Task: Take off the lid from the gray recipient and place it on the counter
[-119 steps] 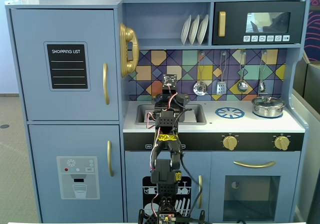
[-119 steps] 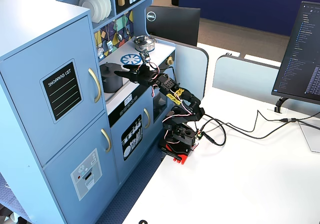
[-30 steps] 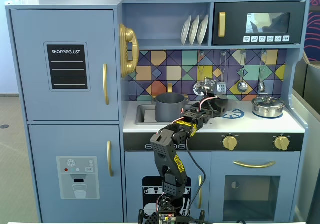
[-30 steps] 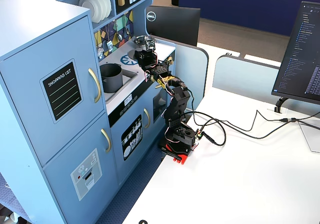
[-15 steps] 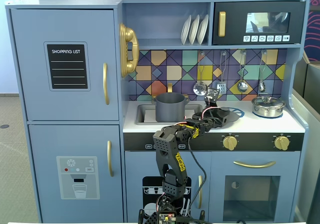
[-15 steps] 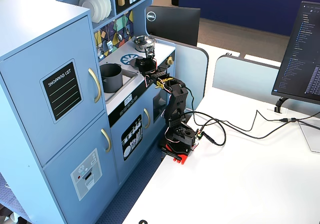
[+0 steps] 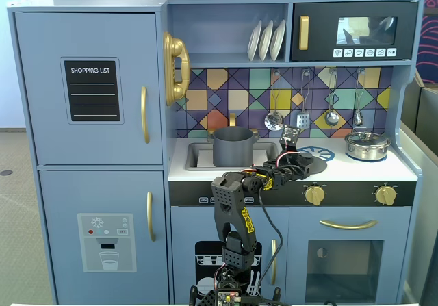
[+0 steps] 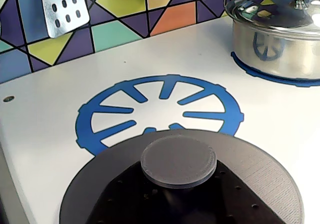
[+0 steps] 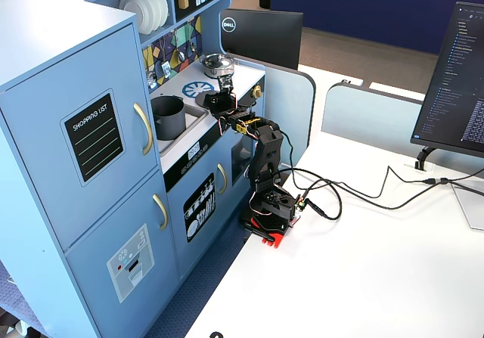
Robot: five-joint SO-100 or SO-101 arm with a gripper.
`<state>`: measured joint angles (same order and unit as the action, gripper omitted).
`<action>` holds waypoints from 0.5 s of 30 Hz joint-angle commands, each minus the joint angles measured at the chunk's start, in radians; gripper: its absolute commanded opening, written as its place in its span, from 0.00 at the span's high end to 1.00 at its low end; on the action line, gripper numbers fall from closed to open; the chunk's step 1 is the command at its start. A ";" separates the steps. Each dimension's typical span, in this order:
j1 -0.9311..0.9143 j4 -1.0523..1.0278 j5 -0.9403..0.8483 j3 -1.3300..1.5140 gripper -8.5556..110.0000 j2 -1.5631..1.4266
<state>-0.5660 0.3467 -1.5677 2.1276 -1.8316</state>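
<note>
The gray recipient [image 7: 233, 148] stands open in the recessed sink, without its lid; it also shows in a fixed view [image 9: 168, 117]. The dark gray lid [image 8: 250, 169] with its round knob [image 8: 178, 160] fills the bottom of the wrist view, over the near edge of the blue burner pattern [image 8: 160, 108] on the white counter [image 8: 60, 98]. My gripper [image 8: 180, 196] is shut on the knob, its black jaws either side of it. In a fixed view the gripper [image 7: 295, 159] holds the lid [image 7: 312, 163] right of the pot. I cannot tell whether the lid touches the counter.
A shiny silver pot [image 8: 280, 33] with its own lid stands on the far right burner, also seen in both fixed views [image 7: 367, 144] [image 9: 218, 64]. Utensils [image 7: 274, 120] hang on the tiled back wall. The sink edge [image 7: 198, 166] lies left of the lid.
</note>
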 commanded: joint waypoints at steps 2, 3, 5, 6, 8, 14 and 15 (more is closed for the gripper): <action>0.002 0.040 -0.025 0.000 0.93 -0.002; 0.002 0.037 -0.031 0.003 0.93 -0.002; 0.000 0.029 -0.046 0.015 0.93 -0.003; -0.003 0.029 -0.040 0.023 0.88 -0.008; -0.006 0.029 -0.038 0.031 0.78 -0.017; -0.032 0.060 -0.049 0.051 0.54 -0.029; -0.037 0.060 -0.046 0.051 0.53 -0.031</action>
<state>-0.5829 0.3896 -1.6061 2.1752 -1.8377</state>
